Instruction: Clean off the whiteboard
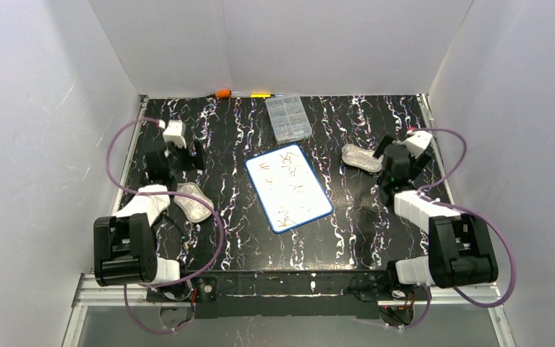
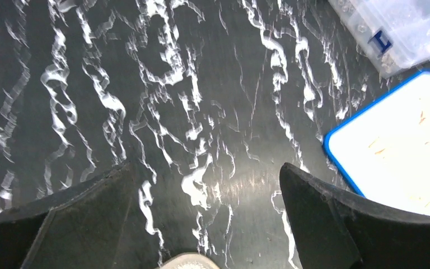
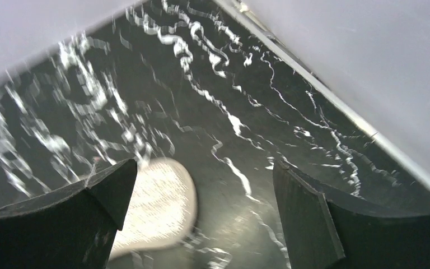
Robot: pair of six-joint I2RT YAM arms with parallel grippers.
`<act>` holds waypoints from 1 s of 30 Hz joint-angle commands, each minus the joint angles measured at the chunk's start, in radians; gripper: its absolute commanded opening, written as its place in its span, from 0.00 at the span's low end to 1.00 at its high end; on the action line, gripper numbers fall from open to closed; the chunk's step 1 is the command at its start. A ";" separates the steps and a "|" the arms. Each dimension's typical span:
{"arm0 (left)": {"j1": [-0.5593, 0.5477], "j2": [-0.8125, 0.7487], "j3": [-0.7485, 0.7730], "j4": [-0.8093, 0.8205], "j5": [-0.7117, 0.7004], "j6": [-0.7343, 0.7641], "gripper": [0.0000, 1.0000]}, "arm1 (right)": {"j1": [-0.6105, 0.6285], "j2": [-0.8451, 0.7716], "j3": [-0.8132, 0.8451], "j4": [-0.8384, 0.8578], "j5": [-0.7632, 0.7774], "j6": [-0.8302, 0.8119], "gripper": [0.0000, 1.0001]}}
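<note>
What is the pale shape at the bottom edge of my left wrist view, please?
Observer: It looks like an oval pale pad, lying flat on the table beside the left arm.
Operator: Is there only one?
Observer: No, a second oval pad lies to the right of the whiteboard, next to the right gripper.
Operator: Is that gripper holding it?
Observer: No. Its jaws stand open and empty above the table, and the pad lies loose beside one finger.
</note>
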State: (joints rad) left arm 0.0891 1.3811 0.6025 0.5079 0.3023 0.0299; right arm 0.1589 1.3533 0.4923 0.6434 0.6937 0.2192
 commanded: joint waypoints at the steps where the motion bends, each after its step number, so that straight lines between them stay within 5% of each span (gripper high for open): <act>1: 0.005 -0.068 0.216 -0.525 -0.030 0.053 0.99 | -0.068 -0.057 0.175 -0.473 0.086 0.537 1.00; 4: 0.006 -0.052 0.324 -0.689 -0.042 0.039 0.99 | -0.087 -0.057 0.168 -0.383 -0.157 0.465 1.00; 7: 0.005 -0.046 0.379 -0.786 -0.008 0.021 0.99 | -0.069 0.085 0.334 -0.594 -0.290 0.399 0.88; 9: 0.005 -0.043 0.405 -0.831 0.033 0.024 0.99 | -0.009 0.187 0.464 -0.764 -0.270 0.349 0.83; 11: 0.003 -0.042 0.424 -0.874 0.080 0.037 0.99 | 0.066 0.250 0.541 -0.885 -0.177 0.337 0.98; 14: -0.011 -0.042 0.440 -0.915 0.089 0.063 0.99 | 0.113 0.291 0.575 -0.950 -0.172 0.334 0.99; 30: -0.243 0.077 0.484 -0.986 -0.143 0.208 0.99 | 0.424 0.258 0.373 -0.712 -0.267 0.243 0.98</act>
State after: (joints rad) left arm -0.0879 1.4307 1.0454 -0.4534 0.2447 0.1764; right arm 0.5453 1.6501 0.9516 -0.1532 0.5030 0.4637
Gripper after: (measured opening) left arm 0.993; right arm 0.984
